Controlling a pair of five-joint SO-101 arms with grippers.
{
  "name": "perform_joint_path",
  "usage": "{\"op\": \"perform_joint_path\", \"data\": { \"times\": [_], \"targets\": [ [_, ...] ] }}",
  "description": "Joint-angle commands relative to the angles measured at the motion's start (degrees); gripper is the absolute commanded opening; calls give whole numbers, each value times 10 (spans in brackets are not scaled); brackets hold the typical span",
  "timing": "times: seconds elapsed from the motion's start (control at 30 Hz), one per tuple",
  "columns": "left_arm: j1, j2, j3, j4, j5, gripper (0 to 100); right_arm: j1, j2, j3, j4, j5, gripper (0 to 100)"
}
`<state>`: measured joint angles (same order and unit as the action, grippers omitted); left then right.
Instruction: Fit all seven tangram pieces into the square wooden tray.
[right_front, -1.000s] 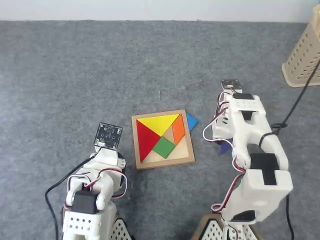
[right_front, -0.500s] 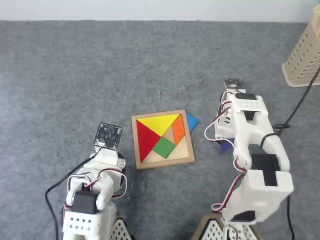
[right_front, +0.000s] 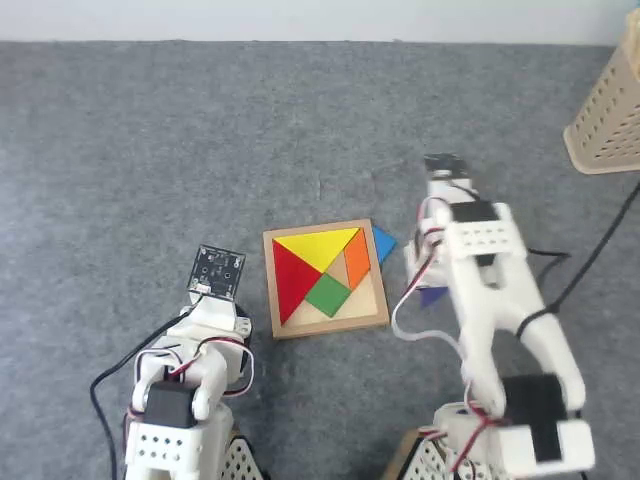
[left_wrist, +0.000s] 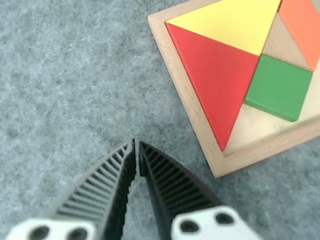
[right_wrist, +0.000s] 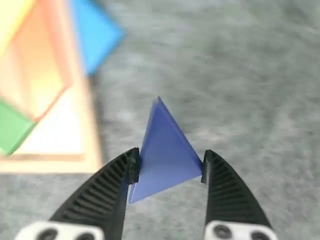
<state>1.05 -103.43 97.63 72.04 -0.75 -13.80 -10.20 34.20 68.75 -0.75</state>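
Observation:
The square wooden tray lies mid-table holding a yellow triangle, a red triangle, a green square and an orange piece. A light blue piece lies on the carpet against the tray's far right corner. My right gripper is shut on a dark blue triangle, just right of the tray; that triangle peeks out under the right arm. My left gripper is shut with nothing in it, over carpet left of the tray's rim.
A perforated beige basket stands at the back right edge. Grey carpet covers the table, with wide free room at the back and left. Loose cables hang beside both arms.
The right arm has swung left toward the tray with the dark blue triangle in its gripper. The left arm has not moved.

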Motion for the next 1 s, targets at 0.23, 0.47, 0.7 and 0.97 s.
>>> {"op": "perform_joint_path", "data": {
  "times": [0.23,0.47,0.7,0.97],
  "targets": [
    [-1,-11,-11,4,4,12,-195,-41,-25,-71,-91,123],
    [-1,-11,-11,4,4,12,-203,-32,-25,-87,-164,128],
    [-1,-11,-11,4,4,12,-225,52,-56,-81,-281,196],
    [-1,-11,-11,4,4,12,-225,100,-115,-31,-291,202]
  ]
}}
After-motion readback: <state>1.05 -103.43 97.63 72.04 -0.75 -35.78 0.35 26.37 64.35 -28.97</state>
